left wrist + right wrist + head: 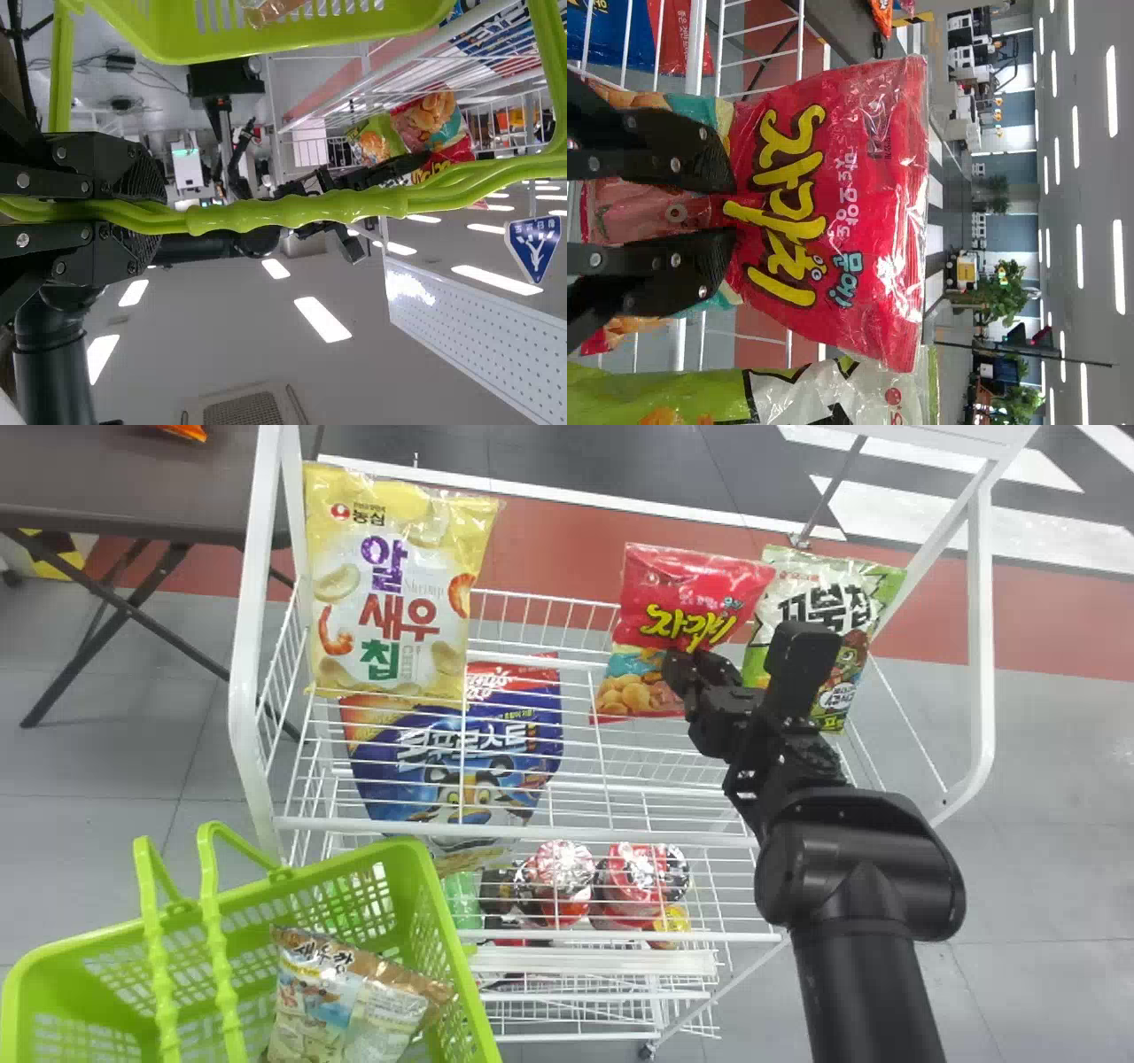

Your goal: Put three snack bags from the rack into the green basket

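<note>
The white rack [620,835] spans the middle, with the green basket [456,957] near left, its right wall just beside the rack's near left corner. The left gripper [146,217] is closed around the basket's handles [310,210]. A yellow bag [390,584] stands at the rack's left edge; a blue bag [452,762] probably lies lower, behind wires. Open room separates yellow from the red bag [682,593], whose right edge meets a green bag [815,593]. The right gripper [695,670] is closing at the red bag's front. A brown bag [332,1001] lies in the basket.

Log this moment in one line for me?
right end effector: at red bag | left end effector: holding basket handles | green basket: brown bag inside
</note>
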`<state>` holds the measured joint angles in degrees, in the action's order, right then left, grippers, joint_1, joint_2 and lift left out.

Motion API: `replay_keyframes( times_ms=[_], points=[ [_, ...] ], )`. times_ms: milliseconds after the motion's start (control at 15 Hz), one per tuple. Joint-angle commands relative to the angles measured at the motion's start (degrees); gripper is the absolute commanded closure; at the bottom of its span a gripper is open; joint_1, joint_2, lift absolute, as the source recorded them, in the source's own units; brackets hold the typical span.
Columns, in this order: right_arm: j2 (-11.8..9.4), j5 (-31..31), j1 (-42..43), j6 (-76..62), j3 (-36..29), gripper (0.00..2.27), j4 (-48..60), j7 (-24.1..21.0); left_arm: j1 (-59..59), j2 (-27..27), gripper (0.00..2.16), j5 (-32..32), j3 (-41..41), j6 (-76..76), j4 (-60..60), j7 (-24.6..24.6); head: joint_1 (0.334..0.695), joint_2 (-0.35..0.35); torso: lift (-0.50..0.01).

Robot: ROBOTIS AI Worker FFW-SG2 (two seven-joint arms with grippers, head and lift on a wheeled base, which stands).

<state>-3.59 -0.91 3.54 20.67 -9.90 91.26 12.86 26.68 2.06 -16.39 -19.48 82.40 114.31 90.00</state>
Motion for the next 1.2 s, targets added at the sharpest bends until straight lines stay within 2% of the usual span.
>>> replay_keyframes(
  times_ms=[0, 133, 467, 667, 800, 1067, 1133],
  points=[
    [-0.02, -0.67, -1.08, 0.04, -0.47, 2.26, 1.20, 0.41, -0.05, 0.14, 2.15, -0.13, -0.03, 0.18, -0.14, 0.57, 0.695, -0.250, 0.000],
    [-0.02, -3.57, -6.09, 2.68, -0.73, 2.26, 9.03, 1.11, -0.05, 0.14, 2.15, -0.48, -0.12, 0.18, -0.05, 0.57, 0.695, -0.251, 0.000],
    [0.07, -16.05, -20.50, 17.26, -0.64, 2.26, 33.99, 2.69, -0.05, 0.14, 2.15, -0.31, 0.06, 0.18, -0.05, 0.57, 0.695, -0.227, 0.000],
    [0.07, -18.16, -27.00, 18.85, 1.55, 2.26, 43.13, 2.78, -0.14, 0.14, 2.15, -0.31, 0.23, 0.35, 0.03, 0.57, 0.695, -0.181, 0.000],
    [0.07, -22.91, -29.20, 27.28, 1.55, 2.26, 47.52, 3.22, 0.21, 0.14, 2.15, -0.48, -0.12, 0.35, 0.03, 0.57, 0.695, -0.153, 0.000],
    [0.07, -29.76, -31.13, 47.50, 2.79, 2.26, 52.53, 6.03, 0.39, 0.14, 2.15, -0.48, -0.20, 0.35, 0.03, 0.57, 0.695, -0.045, 0.000],
    [0.07, -30.82, -31.13, 50.66, 3.58, 2.26, 53.15, 6.38, 0.39, 0.14, 2.15, -0.48, -0.20, 0.35, 0.03, 0.57, 0.695, 0.012, 0.000]
  ],
)
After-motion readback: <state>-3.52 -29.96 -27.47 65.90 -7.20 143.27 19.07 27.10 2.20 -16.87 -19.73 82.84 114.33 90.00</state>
